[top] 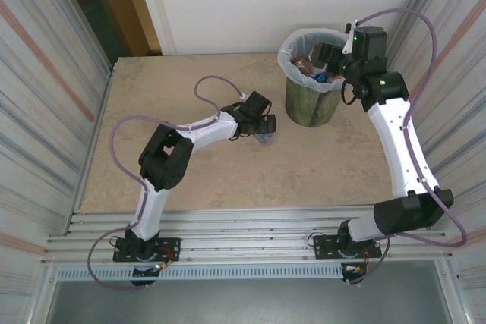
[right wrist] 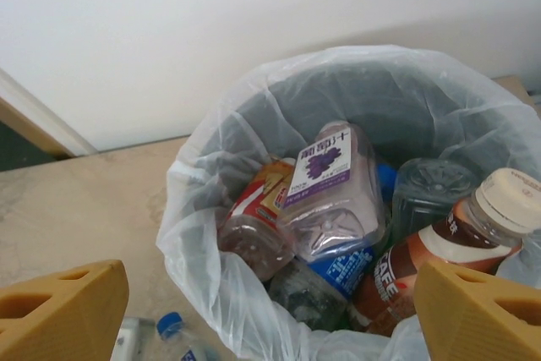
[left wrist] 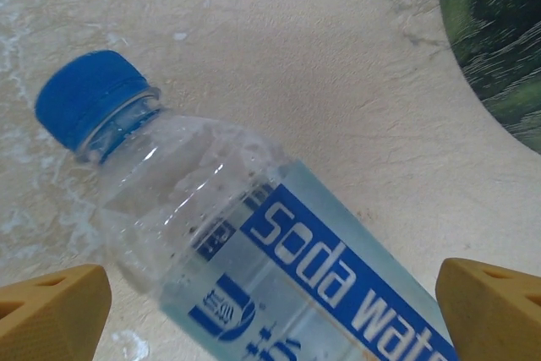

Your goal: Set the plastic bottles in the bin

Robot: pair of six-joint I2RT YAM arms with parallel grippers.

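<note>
A clear soda water bottle (left wrist: 254, 234) with a blue cap (left wrist: 89, 95) and a blue label lies on the table just left of the bin (top: 313, 96). My left gripper (top: 264, 133) is open around it, with one orange finger (left wrist: 51, 310) on each side of its body. The right gripper (top: 328, 55) hangs open over the bin's mouth with nothing between its fingers (right wrist: 59, 310). Inside the bag-lined bin (right wrist: 254, 116) lie several bottles: a purple-labelled one (right wrist: 325, 175), a red-labelled one (right wrist: 262, 205) and a brown one with a white cap (right wrist: 473, 234). The soda water bottle (right wrist: 173, 331) also shows past the rim.
The dark-green bin wall (left wrist: 499, 40) stands close to the right of my left gripper. Striped curtains close in the table (top: 190, 180) on the left and right, and a white wall stands behind it.
</note>
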